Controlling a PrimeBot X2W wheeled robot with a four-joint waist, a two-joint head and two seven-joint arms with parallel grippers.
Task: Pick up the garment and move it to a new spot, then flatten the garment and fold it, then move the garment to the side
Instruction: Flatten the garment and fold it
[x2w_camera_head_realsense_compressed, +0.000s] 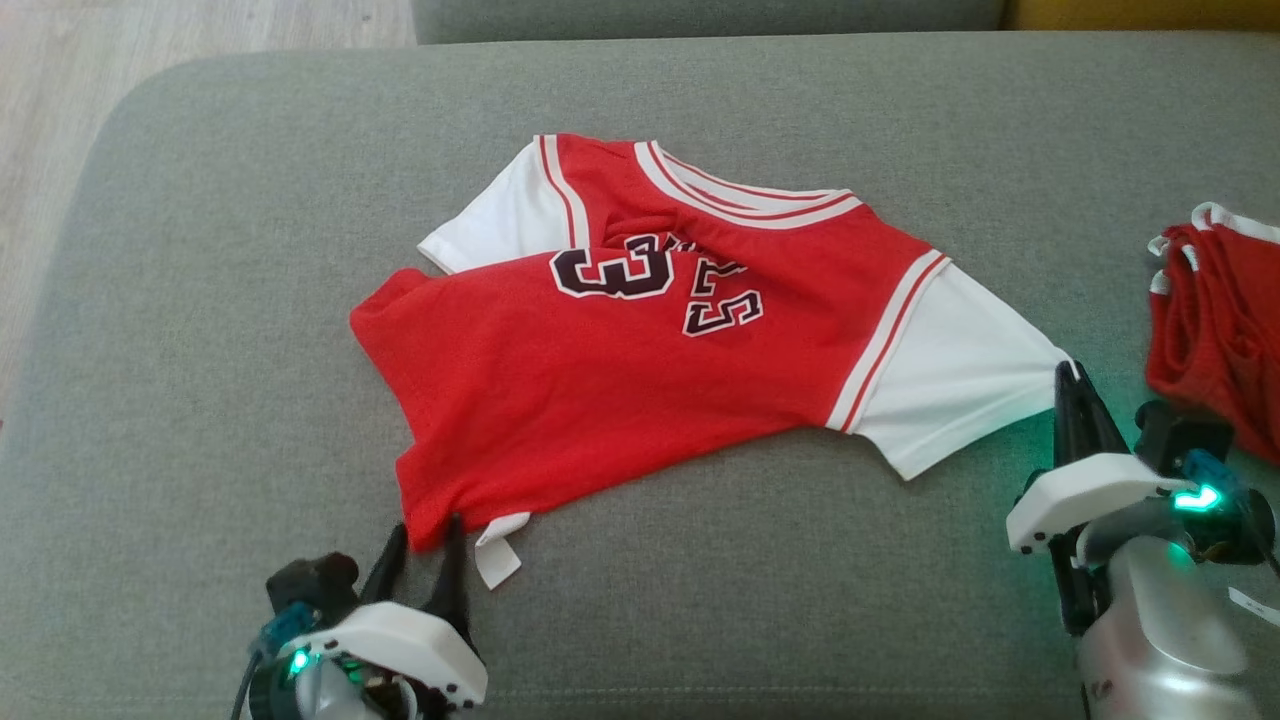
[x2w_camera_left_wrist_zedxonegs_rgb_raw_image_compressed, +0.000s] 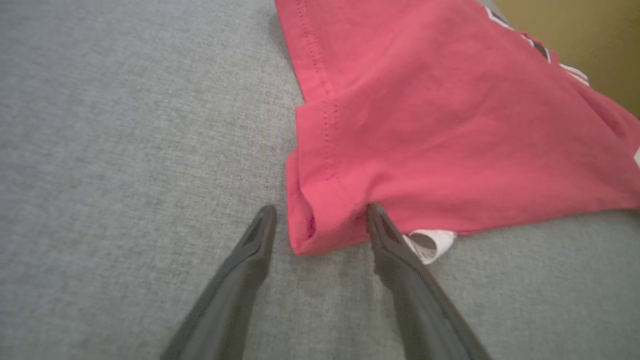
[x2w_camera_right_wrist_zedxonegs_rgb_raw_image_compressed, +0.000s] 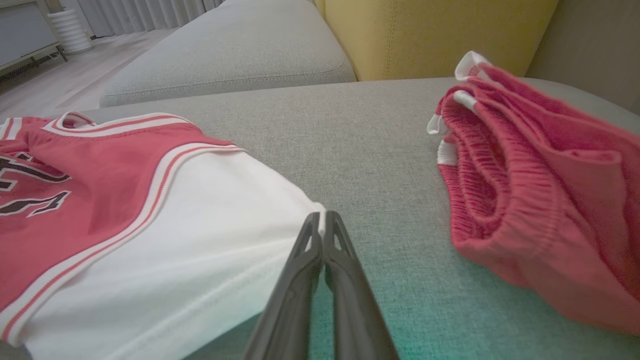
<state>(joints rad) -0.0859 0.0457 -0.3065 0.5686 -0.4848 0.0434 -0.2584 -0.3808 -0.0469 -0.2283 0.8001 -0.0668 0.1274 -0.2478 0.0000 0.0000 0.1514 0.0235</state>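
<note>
At the right edge of the grey cushion (x2w_camera_head_realsense_compressed: 250, 300), a bunched heap of red shorts (x2w_camera_head_realsense_compressed: 1215, 320) with white trim, elastic waistband turned toward the right gripper (x2w_camera_right_wrist_zedxonegs_rgb_raw_image_compressed: 322, 218), near it but not touching. Between the shorts and the garment (x2w_camera_head_realsense_compressed: 600, 380), a strip of grey fabric tinted by green light.

In the middle of the cushion, the garment itself: a red jersey with white sleeves, striped collar toward the far edge, dark numerals broken by a crease across the chest, lower part doubled over at a slant. Poking out from under the hem corner closest to the near edge, a small white label (x2w_camera_left_wrist_zedxonegs_rgb_raw_image_compressed: 430, 245).

At that hem corner, the left gripper (x2w_camera_head_realsense_compressed: 428, 528), low over the cushion, jaws spread wide, one finger on each side of the red corner, one fingertip against the cloth. On the tip of the white sleeve toward the right edge, the right gripper, jaws pressed together, a sliver of white pinched between them.

Beyond the far edge, a second grey cushion (x2w_camera_right_wrist_zedxonegs_rgb_raw_image_compressed: 240, 50) and a yellow backrest (x2w_camera_right_wrist_zedxonegs_rgb_raw_image_compressed: 425, 35). Past the far left corner, pale wooden floor (x2w_camera_head_realsense_compressed: 50, 100).
</note>
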